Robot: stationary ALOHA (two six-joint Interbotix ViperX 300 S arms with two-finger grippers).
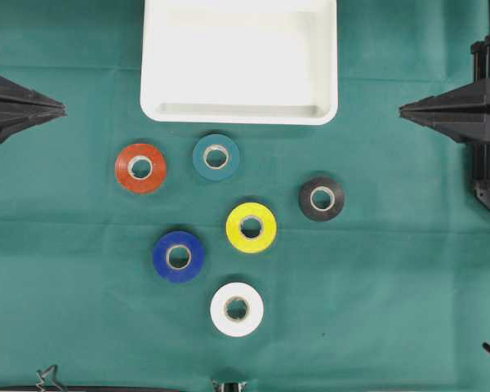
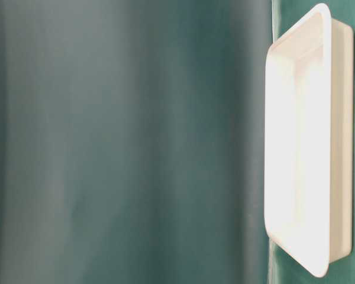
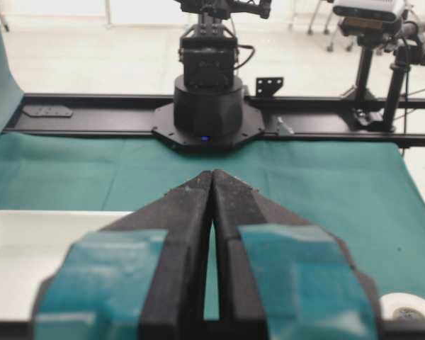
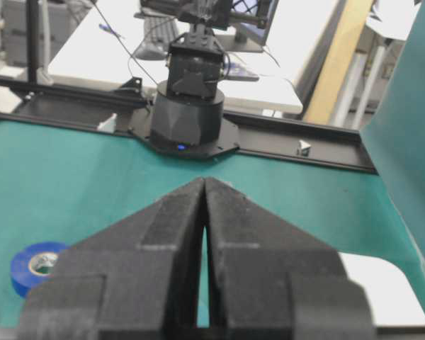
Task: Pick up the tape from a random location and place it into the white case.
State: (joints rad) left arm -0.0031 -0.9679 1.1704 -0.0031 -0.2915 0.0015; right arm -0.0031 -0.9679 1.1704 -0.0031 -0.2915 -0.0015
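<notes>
Four views: one overhead, one low and close, two riding the wrists.

The overhead looks straight down on the green cloth [image 1: 408,269], the white case [image 1: 238,114] at top centre. The table-level view sits very near, seemingly turned sideways, sharing that case at its right edge; the rest blurs. Each wrist camera looks along its own fingers toward the opposite arm's base, sharing cloth with the overhead.
</notes>
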